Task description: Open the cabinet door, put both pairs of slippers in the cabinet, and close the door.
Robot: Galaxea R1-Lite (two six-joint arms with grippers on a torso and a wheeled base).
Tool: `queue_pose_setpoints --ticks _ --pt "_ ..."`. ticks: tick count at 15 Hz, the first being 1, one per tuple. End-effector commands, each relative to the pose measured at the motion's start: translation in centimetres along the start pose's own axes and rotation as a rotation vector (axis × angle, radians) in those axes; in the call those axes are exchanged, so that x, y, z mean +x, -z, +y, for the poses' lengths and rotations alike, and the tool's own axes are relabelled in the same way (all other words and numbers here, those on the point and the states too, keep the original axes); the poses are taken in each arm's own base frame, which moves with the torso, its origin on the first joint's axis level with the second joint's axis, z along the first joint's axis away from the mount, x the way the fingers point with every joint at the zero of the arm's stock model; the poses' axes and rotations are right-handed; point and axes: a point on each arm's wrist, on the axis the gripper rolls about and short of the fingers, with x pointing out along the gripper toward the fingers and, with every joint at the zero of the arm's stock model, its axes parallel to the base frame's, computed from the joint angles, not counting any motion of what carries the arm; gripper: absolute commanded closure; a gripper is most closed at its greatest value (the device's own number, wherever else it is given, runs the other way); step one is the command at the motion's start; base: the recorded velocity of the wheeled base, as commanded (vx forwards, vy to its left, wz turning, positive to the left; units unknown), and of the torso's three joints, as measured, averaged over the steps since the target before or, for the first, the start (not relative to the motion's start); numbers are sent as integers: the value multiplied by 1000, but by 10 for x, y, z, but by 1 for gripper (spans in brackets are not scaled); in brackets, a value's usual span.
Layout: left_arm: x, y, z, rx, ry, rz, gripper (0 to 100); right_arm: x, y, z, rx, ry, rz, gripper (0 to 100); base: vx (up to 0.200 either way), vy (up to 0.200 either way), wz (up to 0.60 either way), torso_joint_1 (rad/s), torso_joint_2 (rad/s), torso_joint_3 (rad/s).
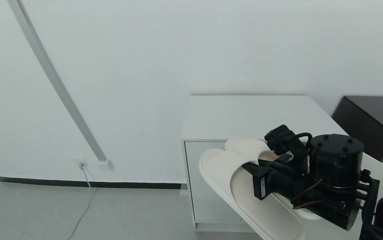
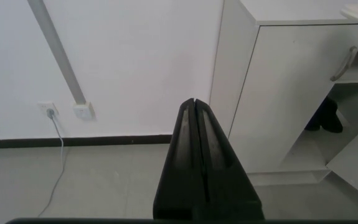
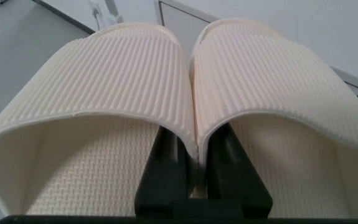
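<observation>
A pair of cream slippers (image 1: 221, 173) hangs side by side in front of the white cabinet (image 1: 244, 116), toes towards its upper front edge. My right gripper (image 1: 256, 168) is shut on the slippers (image 3: 122, 74), its fingers (image 3: 166, 168) inside them, pinching their two touching inner walls together. My left gripper (image 2: 194, 109) is shut with nothing in it, low and to the left of the cabinet (image 2: 284, 87). In the left wrist view a door with a handle (image 2: 343, 62) borders an open compartment. A dark shape (image 2: 328, 118) that I cannot identify sits inside.
A wall socket with a cable (image 1: 82, 164) and a slanted grey strip (image 1: 55, 80) are on the wall left of the cabinet. Dark furniture (image 1: 374, 123) stands at the right. Bare grey floor (image 1: 45, 213) lies to the left.
</observation>
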Motion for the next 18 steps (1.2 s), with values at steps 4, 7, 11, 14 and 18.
queue_pose_setpoints --ticks 4,7,11,14,18 --pt "0 0 0 0 0 -1 100 3 4 0 -4 4 13 100 0 0 0 0 0 0" --pt "0 0 0 0 0 1 100 3 3 0 -2 4 10 100 0 0 0 0 0 0" --pt "0 0 0 2 0 1 100 2 3 0 -3 5 9 100 0 -200 0 5 2 5" --pt "0 0 0 2 0 1 100 -4 -3 -1 -2 4 -11 100 0 -200 0 5 1 14" --pt "0 0 0 2 0 1 100 -6 -4 -1 -1 4 -18 100 0 -200 0 1 2 1"
